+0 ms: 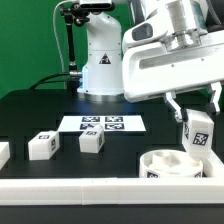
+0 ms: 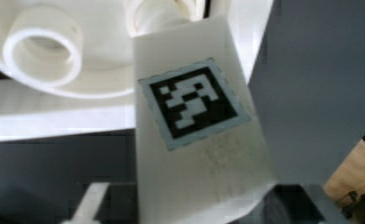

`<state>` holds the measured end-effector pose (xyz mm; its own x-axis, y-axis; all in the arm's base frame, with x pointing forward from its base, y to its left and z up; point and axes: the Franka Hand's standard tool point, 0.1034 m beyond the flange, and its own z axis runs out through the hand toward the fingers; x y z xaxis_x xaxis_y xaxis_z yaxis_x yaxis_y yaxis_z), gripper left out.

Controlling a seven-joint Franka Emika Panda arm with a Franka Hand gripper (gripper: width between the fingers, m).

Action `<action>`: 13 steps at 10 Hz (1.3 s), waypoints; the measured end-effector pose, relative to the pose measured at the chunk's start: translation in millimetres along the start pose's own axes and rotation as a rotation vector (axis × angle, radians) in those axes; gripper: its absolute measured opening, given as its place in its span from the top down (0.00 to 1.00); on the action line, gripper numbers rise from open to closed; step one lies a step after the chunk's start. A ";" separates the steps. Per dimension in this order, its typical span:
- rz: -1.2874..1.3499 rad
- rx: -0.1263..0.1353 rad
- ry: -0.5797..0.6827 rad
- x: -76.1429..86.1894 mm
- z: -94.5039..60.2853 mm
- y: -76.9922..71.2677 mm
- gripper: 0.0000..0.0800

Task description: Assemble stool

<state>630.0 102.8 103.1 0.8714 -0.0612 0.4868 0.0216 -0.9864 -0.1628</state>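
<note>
My gripper (image 1: 195,116) is shut on a white blocky stool leg (image 1: 198,136) with a black-and-white tag. It holds the leg upright just above the round white seat (image 1: 168,164) at the exterior view's lower right. In the wrist view the held leg (image 2: 197,110) fills the middle, running out from my gripper (image 2: 200,206). The seat (image 2: 54,55) with its round sockets lies beyond it. Two more legs (image 1: 92,141) (image 1: 42,146) lie on the black table at the exterior view's left. Another white part (image 1: 3,153) shows at the left edge.
The marker board (image 1: 102,124) lies flat at the table's middle back. The arm's white base (image 1: 100,65) stands behind it. A white border rail (image 1: 90,190) runs along the front edge, close to the seat.
</note>
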 end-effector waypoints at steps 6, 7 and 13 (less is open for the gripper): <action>-0.001 -0.011 0.061 2.6 2.9 7.3 0.60; 0.002 -0.015 0.080 3.9 2.8 9.8 0.60; 0.002 -0.014 0.078 3.8 3.0 9.5 0.20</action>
<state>635.0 93.7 100.9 0.8304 -0.0742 0.5522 0.0127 -0.9883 -0.1519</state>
